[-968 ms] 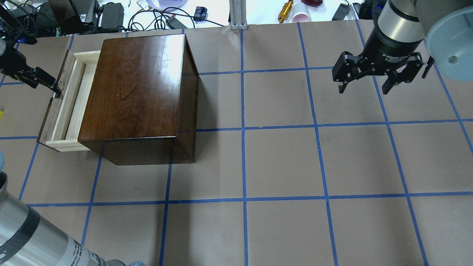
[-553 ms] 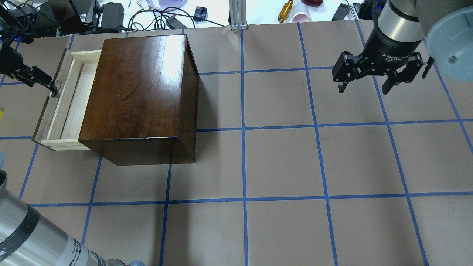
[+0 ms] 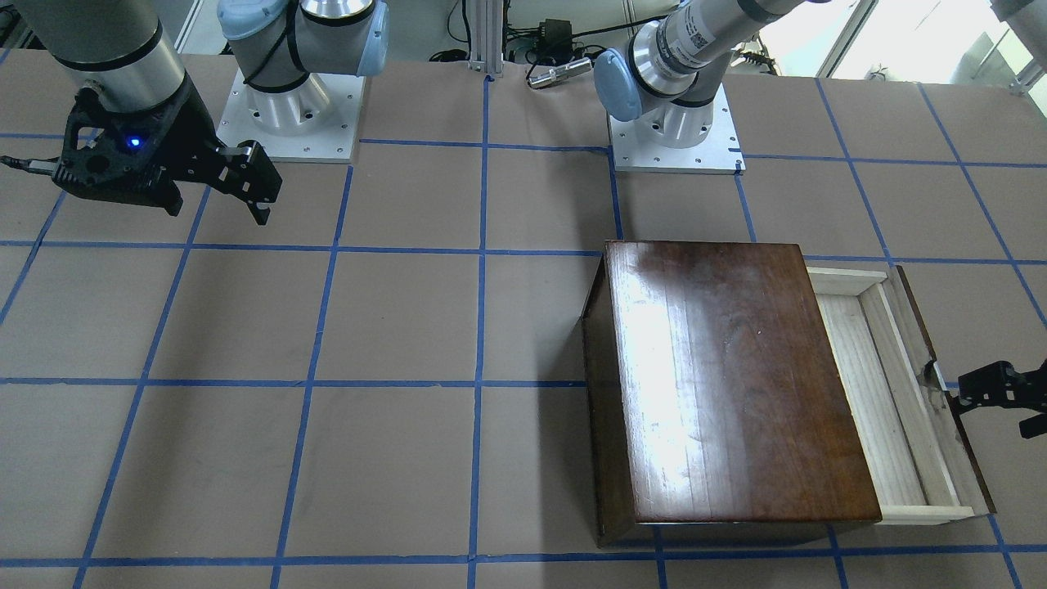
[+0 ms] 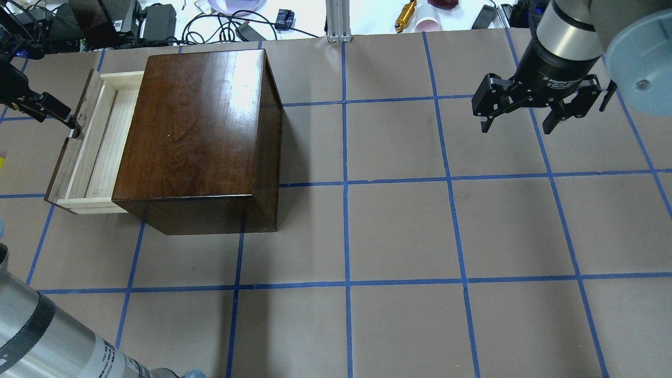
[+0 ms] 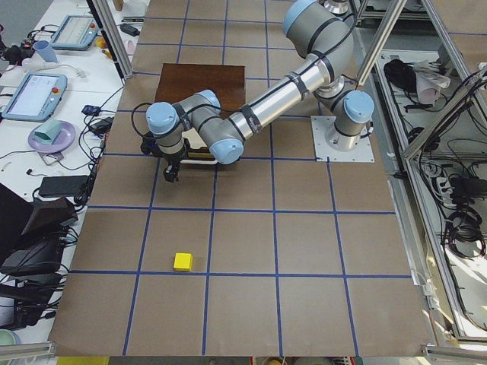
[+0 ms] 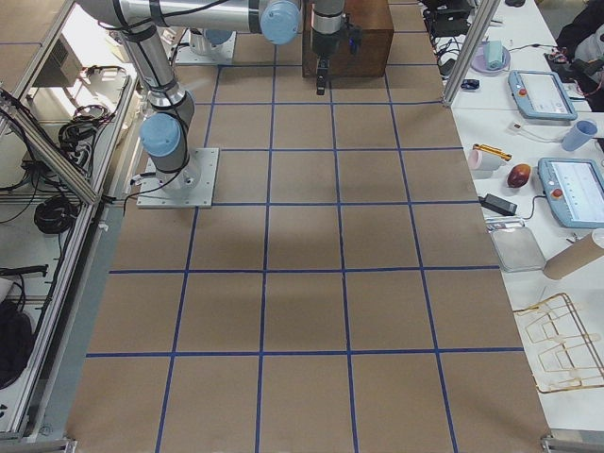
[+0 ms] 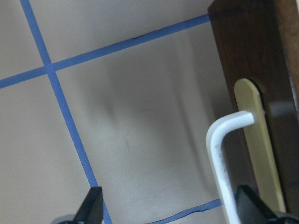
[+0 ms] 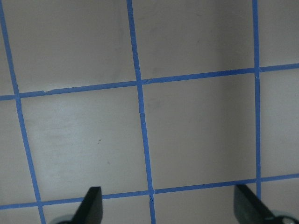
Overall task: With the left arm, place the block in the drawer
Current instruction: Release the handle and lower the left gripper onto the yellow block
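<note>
The drawer (image 4: 105,147) stands pulled partway out of the dark brown box (image 4: 194,126), on the side toward the robot's left, so that its pale wooden floor and walls show beside the glossy top of the box. The left arm (image 5: 274,99) reaches across the box and bends down in front of the drawer's dark front panel. The left gripper (image 7: 169,207) sits low at that panel with its fingers spread wide; in the left wrist view the white bent handle (image 7: 223,158) stands between the two fingertips, much nearer to the one on that view's right, and that fingertip is hooked behind it, pulling the drawer open. The block (image 5: 183,261) is a small yellow cube lying flat on the table (image 4: 399,226), out past the front of the drawer toward the table's end on the robot's left, well apart from the box and from both grippers, just beside a blue tape line. The right gripper (image 4: 517,125) hangs above the table far over on the robot's right, pointing down, its fingers apart and holding nothing, with only brown paper and blue tape lines below it in the right wrist view
</note>
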You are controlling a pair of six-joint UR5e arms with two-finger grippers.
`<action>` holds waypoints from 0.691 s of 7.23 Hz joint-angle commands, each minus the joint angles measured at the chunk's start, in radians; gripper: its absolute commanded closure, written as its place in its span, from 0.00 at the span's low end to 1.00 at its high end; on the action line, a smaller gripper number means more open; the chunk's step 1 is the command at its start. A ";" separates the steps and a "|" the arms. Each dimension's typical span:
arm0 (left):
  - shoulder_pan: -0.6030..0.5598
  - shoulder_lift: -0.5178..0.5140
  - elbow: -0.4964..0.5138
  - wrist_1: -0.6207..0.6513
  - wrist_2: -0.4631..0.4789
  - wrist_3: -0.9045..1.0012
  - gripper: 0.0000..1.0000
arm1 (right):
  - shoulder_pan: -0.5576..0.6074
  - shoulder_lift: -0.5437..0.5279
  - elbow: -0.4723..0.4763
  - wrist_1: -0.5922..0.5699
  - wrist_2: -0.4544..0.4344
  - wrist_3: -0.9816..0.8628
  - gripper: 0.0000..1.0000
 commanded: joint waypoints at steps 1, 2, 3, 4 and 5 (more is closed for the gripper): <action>0.001 0.026 0.006 -0.011 -0.005 -0.021 0.00 | 0.000 0.000 0.001 0.000 0.000 0.000 0.00; 0.009 0.025 0.041 -0.011 0.001 -0.022 0.00 | 0.000 0.000 0.000 0.000 0.000 0.000 0.00; 0.058 0.006 0.085 -0.011 -0.002 -0.019 0.00 | 0.000 0.000 0.000 0.000 0.000 0.000 0.00; 0.092 -0.010 0.104 -0.007 -0.010 -0.015 0.00 | 0.000 0.000 0.000 0.000 0.000 0.000 0.00; 0.104 -0.023 0.116 0.004 -0.002 -0.015 0.00 | 0.000 0.000 0.000 0.000 0.000 0.000 0.00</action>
